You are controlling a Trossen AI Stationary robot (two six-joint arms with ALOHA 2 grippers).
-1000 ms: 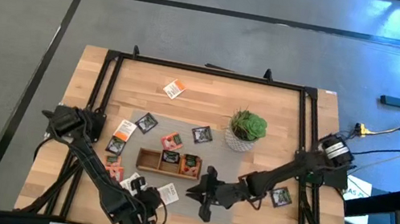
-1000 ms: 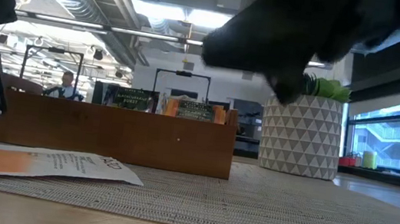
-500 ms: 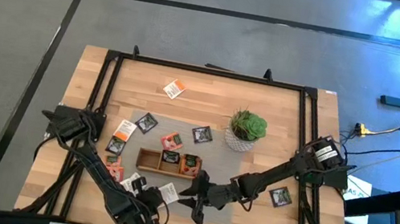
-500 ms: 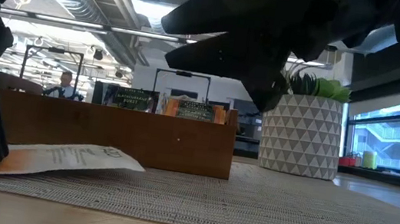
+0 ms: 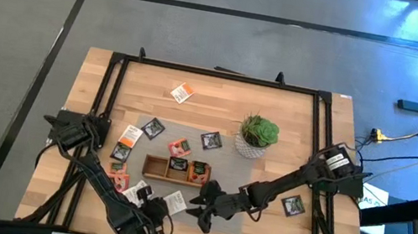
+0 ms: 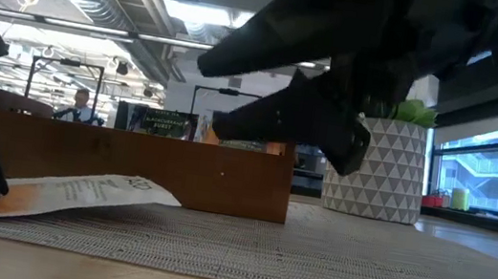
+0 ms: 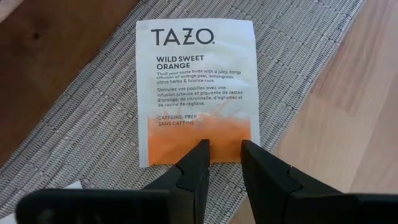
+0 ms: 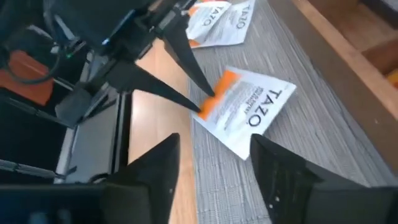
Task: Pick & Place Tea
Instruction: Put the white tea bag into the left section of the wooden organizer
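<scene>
Since a second earlier the right gripper (image 5: 195, 211) had slid toward nine o'clock, jaws spread and empty, beside the white-and-orange tea sachet (image 7: 196, 87) on the grey mat (image 5: 258, 227). Left gripper (image 7: 221, 152) was at that sachet's orange edge. Wooden tray (image 5: 175, 170) stood just behind toward twelve, potted plant (image 5: 257, 137) toward one o'clock on the tabletop (image 5: 213, 92).

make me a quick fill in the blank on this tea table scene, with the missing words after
1. The left gripper fingers are at the ___ edge of the white-and-orange sachet.
2. That sachet lies on the grey ___.
3. The wooden tray stands beside the potted ___.
4. The right gripper fingers are ___.

Missing words: orange; mat; plant; open
</scene>
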